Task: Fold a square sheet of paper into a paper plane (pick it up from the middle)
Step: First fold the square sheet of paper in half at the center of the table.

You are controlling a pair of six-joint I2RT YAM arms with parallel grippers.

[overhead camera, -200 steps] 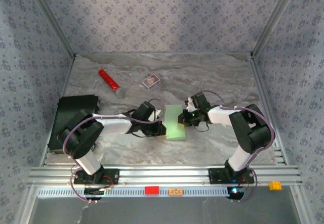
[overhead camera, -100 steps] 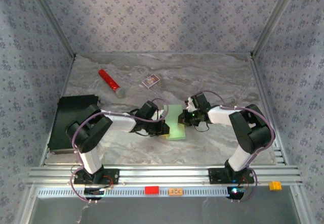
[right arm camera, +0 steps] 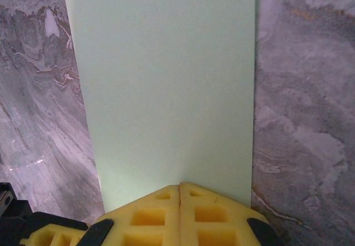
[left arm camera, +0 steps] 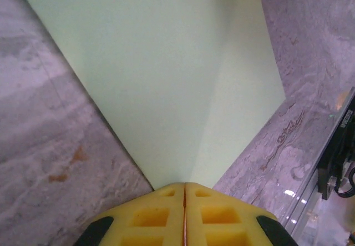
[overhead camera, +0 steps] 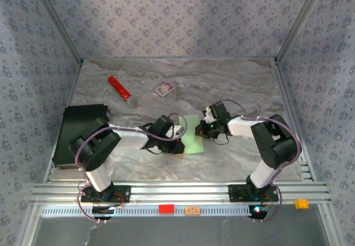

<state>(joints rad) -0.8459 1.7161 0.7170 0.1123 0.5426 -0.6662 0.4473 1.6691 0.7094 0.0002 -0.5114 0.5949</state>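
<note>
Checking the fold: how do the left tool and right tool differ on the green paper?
Left tool meets the square sheet of paper at a tapering end, right tool at a straight-sided one. A crease runs from the left tool, none from the right tool. Both are yellow and shut.

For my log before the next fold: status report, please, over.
Both shut: left end effector, right end effector. Tips at opposite edges of green sheet, creased. Nothing in the way.

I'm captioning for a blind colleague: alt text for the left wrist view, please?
The yellow left tool, shut, presses on the near edge of a creased pale green sheet of paper, which stretches away over a grey marbled table.
</note>
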